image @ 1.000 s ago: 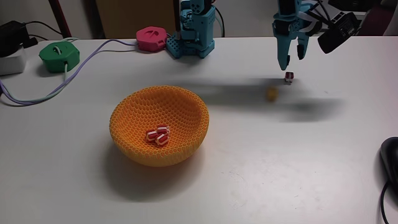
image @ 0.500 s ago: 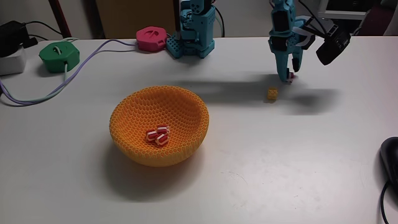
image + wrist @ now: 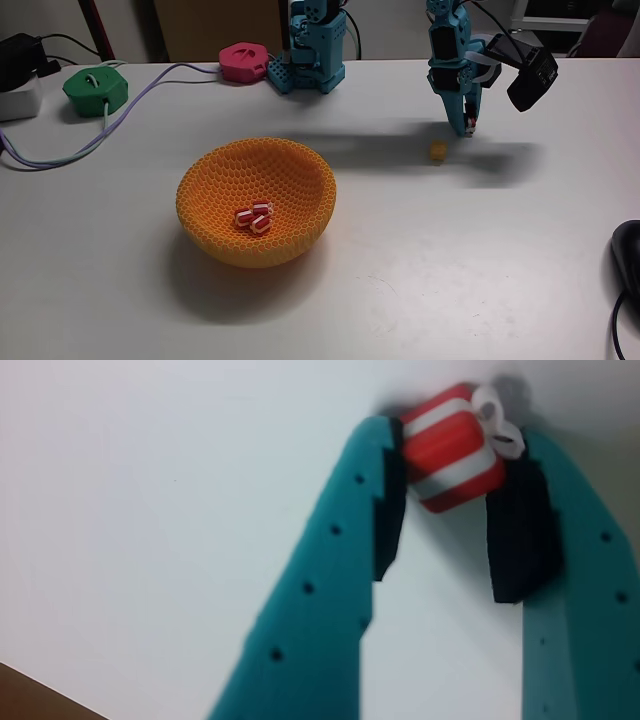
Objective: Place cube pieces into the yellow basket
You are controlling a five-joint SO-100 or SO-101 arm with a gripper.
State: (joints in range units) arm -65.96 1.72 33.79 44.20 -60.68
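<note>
Fixed view: white table point(image 3: 420, 270), matte, lit from above, soft shadows falling across the table; dark wood panelling and a chair back along the far edge. Yellow basket point(image 3: 256, 201) sits left of centre, upright, honeycomb mesh walls; three red-and-white cube pieces point(image 3: 255, 218) lie together on its floor. Teal arm base point(image 3: 312, 50) stands at the far edge, centre; pink hexagonal puck point(image 3: 242, 62) just left of it; green puck point(image 3: 95, 88) further left with a pale cable point(image 3: 120, 115) looping across the table toward the left edge; a white adapter with black leads at the far left corner. Gripper point(image 3: 468, 127) hangs point-down at right, a black camera beside it; a small red cube point(image 3: 467, 124) sits at its tips, just above the surface. Yellow-orange cube point(image 3: 437, 150) rests on the table just left of and nearer than the gripper, well apart from the basket. Dark rounded object at the right edge, partly cut off.

Wrist view: teal fingers point(image 3: 330, 560) with black pads converge on the red cube point(image 3: 452, 448), white band across it; both pads press its sides, so the fingers are clamped on it; plain white table behind; brown strip at the lower left corner.
</note>
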